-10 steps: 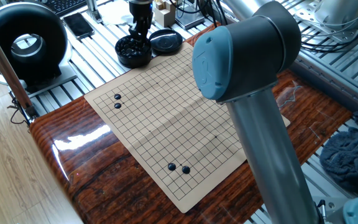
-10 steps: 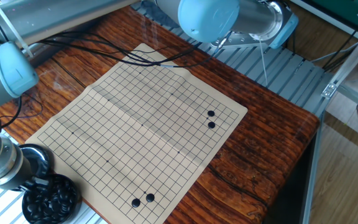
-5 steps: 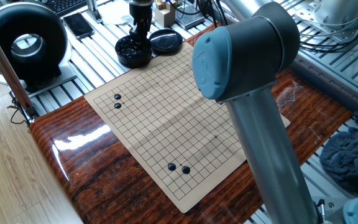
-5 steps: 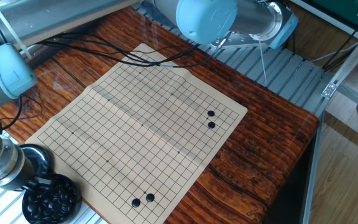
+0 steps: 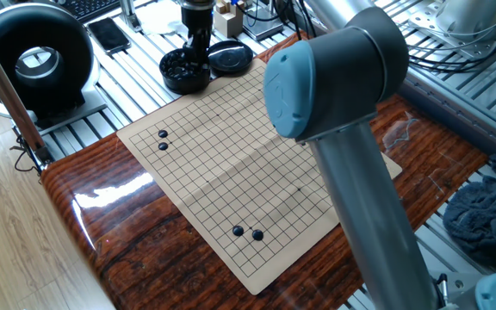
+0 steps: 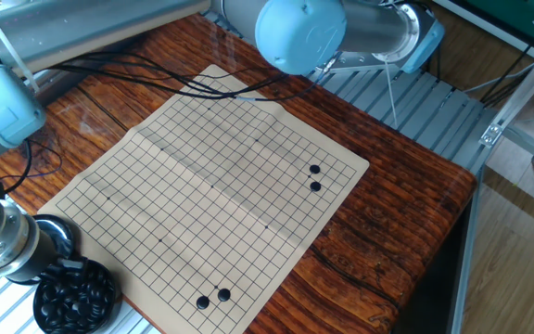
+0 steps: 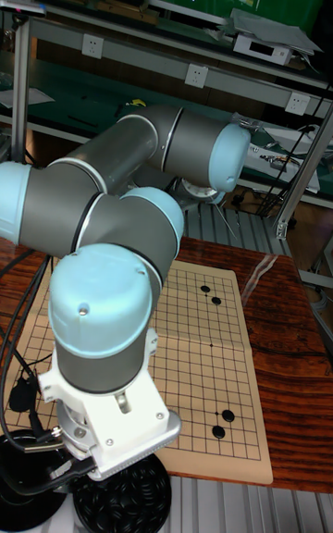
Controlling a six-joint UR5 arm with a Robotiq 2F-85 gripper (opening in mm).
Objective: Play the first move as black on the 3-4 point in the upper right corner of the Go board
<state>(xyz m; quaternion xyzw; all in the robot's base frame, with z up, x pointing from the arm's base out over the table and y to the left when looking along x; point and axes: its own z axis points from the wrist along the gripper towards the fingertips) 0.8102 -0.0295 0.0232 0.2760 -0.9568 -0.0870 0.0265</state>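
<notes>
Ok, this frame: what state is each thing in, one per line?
Gripper: over the bowl, fingertips down among the stones; open or shut, cannot tell.
Bowl: uncovered, full of black stones.
Lid: off, lying beside the bowl.
Board: flat, creased; four black stones in two pairs.

Grey UR5 arm folded, wrist pointed straight down.

The grey tubular arm with pale blue joint caps (image 5: pixel 298 82) is bent back over itself. The black two-finger gripper (image 5: pixel 198 45) is held vertically; its fingertips are hidden, so the jaw state cannot be read in any view.
</notes>
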